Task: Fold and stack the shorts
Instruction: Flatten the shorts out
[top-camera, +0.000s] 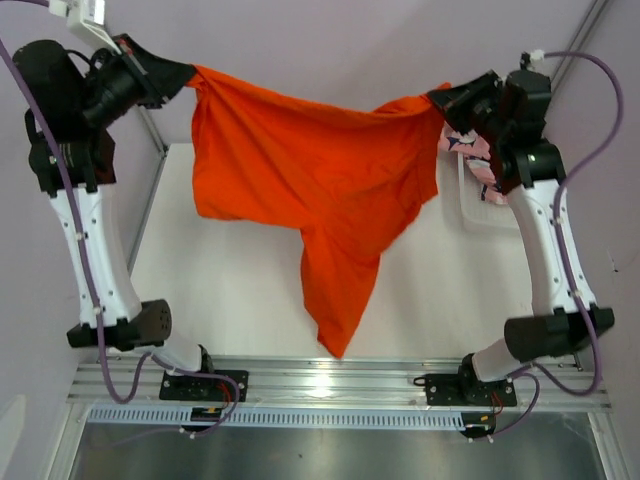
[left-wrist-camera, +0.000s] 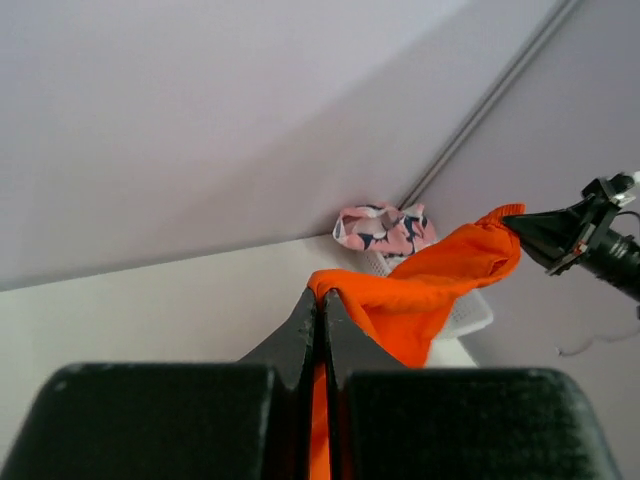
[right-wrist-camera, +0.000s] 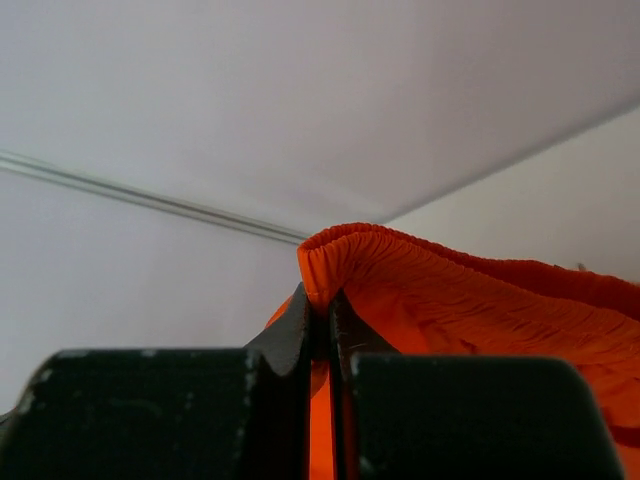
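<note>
While both arms hold the soft bright orange shorts (top-camera: 320, 190) up in the air over the white table (top-camera: 230, 290), one leg hangs down in the middle. The left gripper (top-camera: 172, 78) is pinched shut on one top corner, and the right gripper (top-camera: 440, 100) is pinched shut on the other. If a pinch slips, or the arms pull too far apart, a corner could pop out and the shorts would drop in a heap. The hanging leg could bunch up too. The white plastic mesh basket (top-camera: 478, 215) on the right has the pink fish-print shorts (top-camera: 468, 148) in it.
</note>
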